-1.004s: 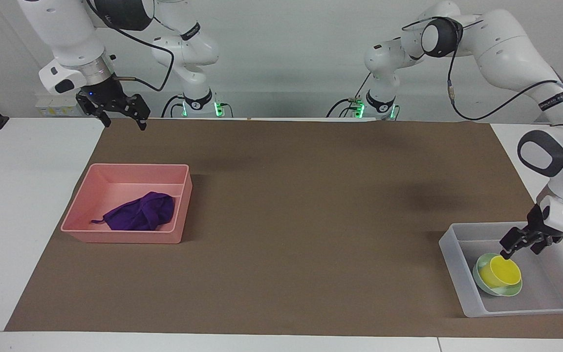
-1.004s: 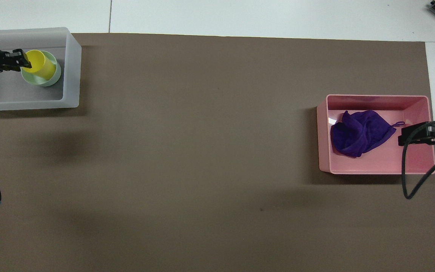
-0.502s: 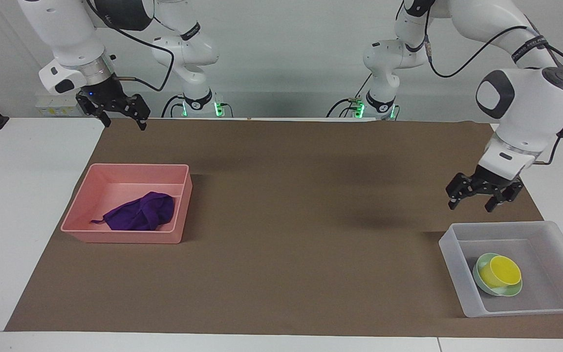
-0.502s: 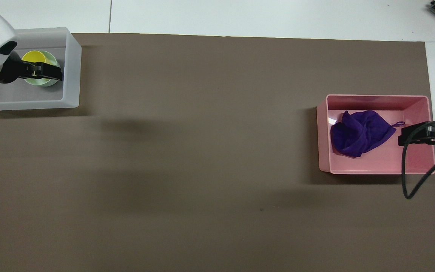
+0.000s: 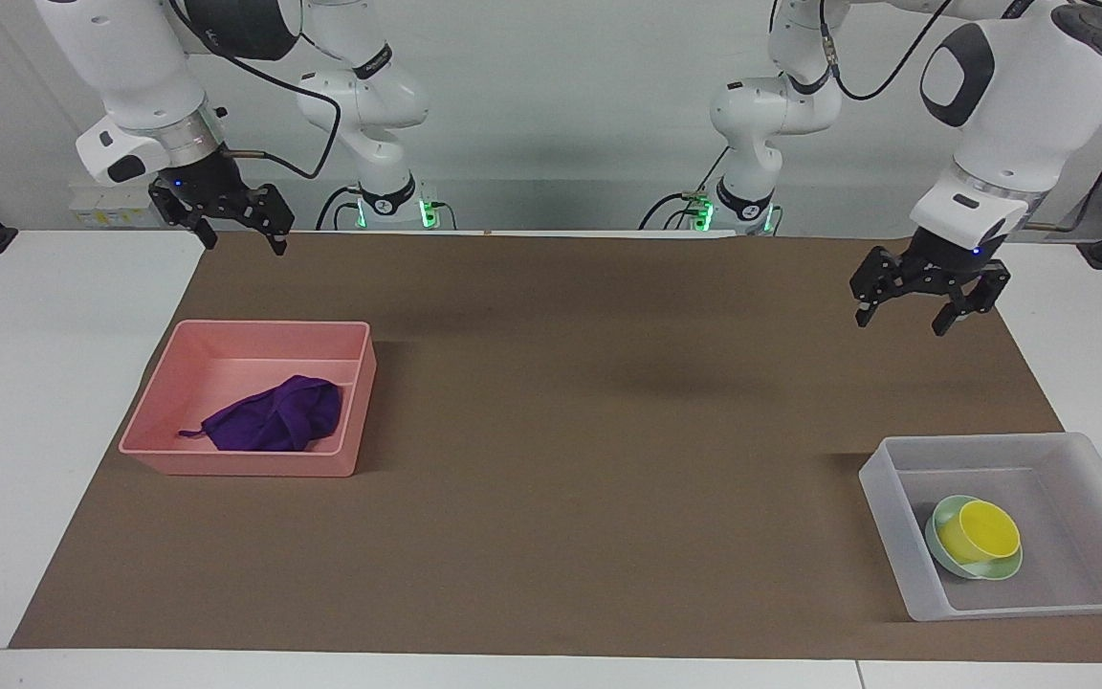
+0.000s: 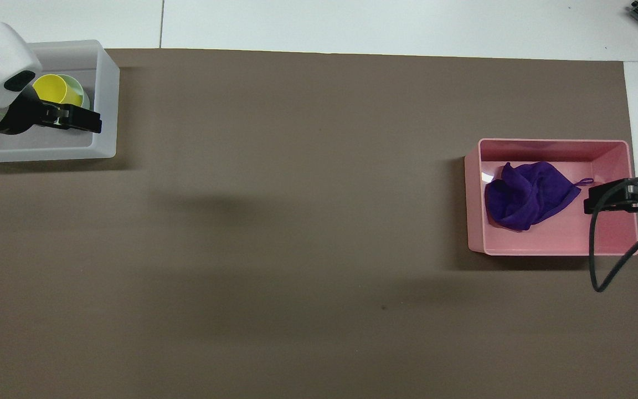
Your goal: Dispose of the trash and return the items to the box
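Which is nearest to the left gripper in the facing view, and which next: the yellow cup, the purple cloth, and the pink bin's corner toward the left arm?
From the left gripper, open above the mat:
1. Yellow cup, in the mint-green bowl inside the translucent bin.
2. Pink bin corner.
3. Purple cloth, in that bin.

The brown mat (image 5: 589,431) lies bare across its whole middle, so a gripper could sweep freely between the two bins. Toward the right arm's end, the pink bin (image 5: 254,464) stands with low walls, the purple cloth (image 5: 274,416) bunched inside. Toward the left arm's end sits the translucent box (image 5: 895,536), its floor open around the mint bowl (image 5: 991,572) and yellow cup (image 5: 986,531). Both grippers hang high, spread open: the right gripper (image 5: 237,230) over the mat's edge, the left gripper (image 5: 903,308) over bare mat.
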Controlling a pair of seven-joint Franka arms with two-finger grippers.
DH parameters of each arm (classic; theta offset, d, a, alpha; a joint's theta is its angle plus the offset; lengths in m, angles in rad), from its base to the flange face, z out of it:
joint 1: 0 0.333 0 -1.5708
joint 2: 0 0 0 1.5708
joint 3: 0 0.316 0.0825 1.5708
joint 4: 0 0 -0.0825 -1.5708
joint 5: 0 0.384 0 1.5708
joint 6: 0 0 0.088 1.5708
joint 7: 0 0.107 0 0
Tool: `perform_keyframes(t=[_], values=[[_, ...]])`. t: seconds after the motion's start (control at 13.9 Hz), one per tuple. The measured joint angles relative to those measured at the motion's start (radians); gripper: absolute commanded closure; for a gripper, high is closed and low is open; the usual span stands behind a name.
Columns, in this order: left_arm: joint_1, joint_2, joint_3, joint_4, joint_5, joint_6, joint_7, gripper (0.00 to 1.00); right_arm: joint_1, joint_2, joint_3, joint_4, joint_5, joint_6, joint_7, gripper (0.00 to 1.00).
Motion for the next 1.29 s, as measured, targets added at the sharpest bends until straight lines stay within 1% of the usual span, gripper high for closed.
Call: perform_keyframes(t=[0.14,0.36,0.5,0.65,0.86,1.29], values=[[-0.006,-0.004,-0.002,0.026,0.0,-0.062,0.003,0.0,0.0,0.0,0.0,0.0,0.0,0.0,0.0,0.0],[-0.03,-0.004,0.006,0.035,0.0,-0.086,0.004,0.0,0.0,0.0,0.0,0.0,0.0,0.0,0.0,0.0],[-0.083,-0.016,0.049,0.039,0.0,-0.102,0.004,0.0,0.0,0.0,0.0,0.0,0.0,0.0,0.0,0.0],[-0.118,-0.038,0.086,0.038,0.0,-0.154,0.007,0.0,0.0,0.0,0.0,0.0,0.0,0.0,0.0,0.0],[-0.121,-0.05,0.105,0.034,0.0,-0.193,0.007,0.0,0.0,0.0,0.0,0.0,0.0,0.0,0.0,0.0],[-0.098,-0.051,0.121,0.021,0.001,-0.211,0.007,0.0,0.0,0.0,0.0,0.0,0.0,0.0,0.0,0.0]])
